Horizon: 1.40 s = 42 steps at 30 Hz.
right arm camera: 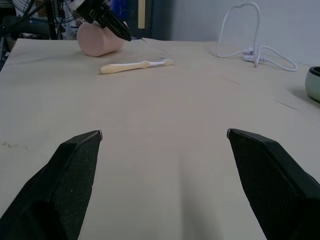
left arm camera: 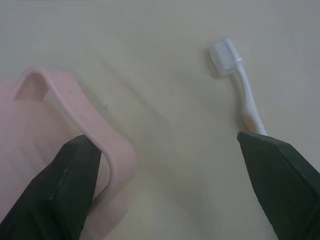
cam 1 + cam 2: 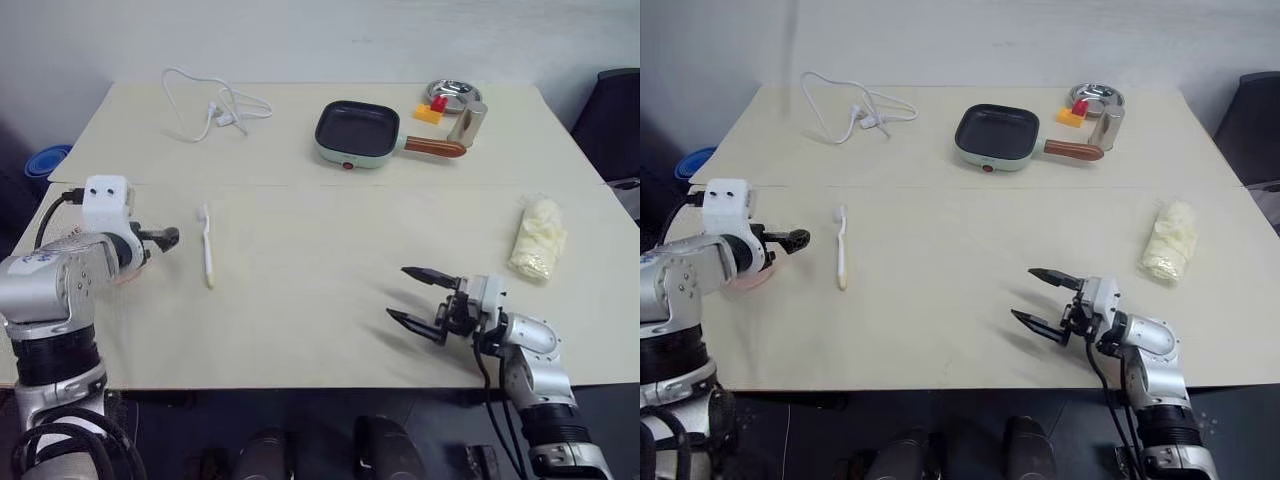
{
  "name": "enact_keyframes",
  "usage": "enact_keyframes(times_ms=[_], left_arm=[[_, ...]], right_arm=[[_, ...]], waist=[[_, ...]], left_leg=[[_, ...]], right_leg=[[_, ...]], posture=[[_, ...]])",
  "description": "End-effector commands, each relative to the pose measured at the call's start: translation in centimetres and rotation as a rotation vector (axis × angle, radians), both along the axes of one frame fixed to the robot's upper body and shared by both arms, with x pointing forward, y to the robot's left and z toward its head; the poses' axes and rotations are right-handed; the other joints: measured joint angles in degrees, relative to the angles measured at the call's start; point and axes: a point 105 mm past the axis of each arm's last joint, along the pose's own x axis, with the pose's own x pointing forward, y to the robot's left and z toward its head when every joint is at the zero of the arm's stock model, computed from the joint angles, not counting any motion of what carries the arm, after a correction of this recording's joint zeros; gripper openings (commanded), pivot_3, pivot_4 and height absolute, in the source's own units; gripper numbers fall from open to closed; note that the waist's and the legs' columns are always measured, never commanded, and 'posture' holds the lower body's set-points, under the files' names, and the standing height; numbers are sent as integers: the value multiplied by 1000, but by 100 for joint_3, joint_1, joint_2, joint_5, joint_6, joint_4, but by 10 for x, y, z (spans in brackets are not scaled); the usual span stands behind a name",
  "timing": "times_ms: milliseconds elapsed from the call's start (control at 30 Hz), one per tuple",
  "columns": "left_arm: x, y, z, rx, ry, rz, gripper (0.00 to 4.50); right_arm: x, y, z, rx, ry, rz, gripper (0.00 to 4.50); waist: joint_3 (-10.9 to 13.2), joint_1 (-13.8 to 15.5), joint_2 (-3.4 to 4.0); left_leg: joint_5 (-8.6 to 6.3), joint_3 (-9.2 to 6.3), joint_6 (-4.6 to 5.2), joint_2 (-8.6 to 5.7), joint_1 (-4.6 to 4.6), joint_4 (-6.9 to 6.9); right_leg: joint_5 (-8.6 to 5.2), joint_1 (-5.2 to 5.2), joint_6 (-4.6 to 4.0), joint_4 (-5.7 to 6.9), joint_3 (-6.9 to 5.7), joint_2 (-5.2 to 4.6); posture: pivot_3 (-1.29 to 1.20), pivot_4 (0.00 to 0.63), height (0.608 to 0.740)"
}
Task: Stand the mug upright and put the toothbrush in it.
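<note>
Jaws wide on both grippers, nothing held. Left gripper (image 2: 165, 185) hovers at the mug (image 1: 99, 39), lying on its side at the desk's (image 3: 330, 300) left edge, toothbrush (image 3: 207, 245) just beside. Close on the handle, then tip it up slowly.

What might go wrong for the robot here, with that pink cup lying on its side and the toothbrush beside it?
The pale pink mug lies tipped over near the table's left edge, so a clumsy push from the open left gripper might roll it off. The slim white toothbrush lies flat and close by; those wide black fingers may knock it away, or struggle to pinch something so thin.
</note>
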Motion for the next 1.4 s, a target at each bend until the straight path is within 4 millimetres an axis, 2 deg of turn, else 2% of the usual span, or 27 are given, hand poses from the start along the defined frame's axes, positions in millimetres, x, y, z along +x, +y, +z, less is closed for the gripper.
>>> enact_keyframes(times_ms=[33,67,167,333,500,567,600,633,700,767,900,1000,1067,1167,1267,1400], left_arm=[[2,1,-3,-131,-14,55,4500],[3,2,-4,-166,-18,75,4500],[2,3,-10,-248,-1,112,3943],[-3,5,-17,-299,37,134,2495],[-12,12,-22,-169,78,94,1068],[-6,6,-1,-142,-83,5,451],[-4,1,18,-129,-221,-62,144],[-5,-6,37,-122,-352,-151,18],[-17,-21,67,-107,-561,-322,18],[-36,-42,86,-128,-706,-526,18],[-59,-90,87,-171,-789,-874,18],[-63,-145,64,-214,-789,-1147,18],[-59,-177,41,-252,-765,-1275,18],[-53,-213,15,-321,-746,-1395,18],[-50,-240,-8,-380,-728,-1486,18],[-52,-257,-32,-455,-688,-1571,18]], right_arm=[[-4,2,6,20,-22,8,4178],[-4,2,6,21,-20,8,4178],[-5,0,6,22,-15,2,4220],[-5,-3,6,19,-8,-6,4220],[-3,-5,7,17,-3,-10,4220],[-3,-5,7,15,-2,-11,4220],[-3,-6,7,15,-2,-14,4220],[-4,-8,8,12,-3,-19,4220],[-5,-12,9,7,-5,-35,4220],[-6,-18,10,-1,-10,-56,4220],[-8,-33,15,-18,-45,-118,4220],[-7,-56,21,-63,-136,-234,4220],[-11,-74,23,-94,-168,-296,4220],[-21,-89,25,-106,-176,-348,4220],[-34,-93,28,-67,-152,-364,4220],[-55,-82,28,-27,-90,-306,4220]], waist=[[1,18,-3],[1,21,-3],[2,12,-4],[6,13,-12],[7,40,-14],[7,43,-14],[7,46,-14],[7,46,-15],[9,71,-20],[9,72,-22],[9,73,-22],[9,96,-21],[8,146,-21],[8,185,-20],[8,204,-20],[8,192,-19]], left_leg=[[0,0,0,0,-2,1],[0,0,1,-2,-4,2],[1,3,1,-7,-3,2],[1,3,1,-8,-9,2],[1,3,1,-5,-7,2],[0,3,0,-1,-7,1],[0,3,0,-1,-6,2],[0,3,0,0,-10,2],[0,1,-1,0,-15,4],[0,-1,0,-2,-18,6],[-1,0,1,-9,-16,4],[3,1,7,-18,-11,6],[6,0,12,-29,-10,8],[5,6,15,-40,-11,9],[5,6,14,-35,-14,6],[4,10,17,-35,-11,7]], right_leg=[[0,0,0,1,0,0],[0,-2,0,1,0,0],[0,-4,0,3,1,1],[0,-9,0,4,0,0],[0,-10,0,4,2,-2],[0,-11,0,5,3,-2],[0,-11,0,6,4,-4],[0,-13,0,6,3,-4],[0,-14,0,5,1,-6],[0,-14,0,3,0,-13],[0,-12,0,1,0,-14],[1,-6,1,5,0,-14],[4,0,6,1,0,-17],[6,1,9,-10,1,-6],[5,-1,9,-16,-2,4],[6,-1,10,-17,-2,1]], posture=[[0,150,740],[0,150,740],[0,150,740],[0,150,740],[0,150,740],[0,150,740],[0,150,740],[0,150,740],[0,150,740],[0,150,740],[0,150,740],[0,150,740],[0,150,740],[0,150,740],[0,150,740],[0,150,740]])
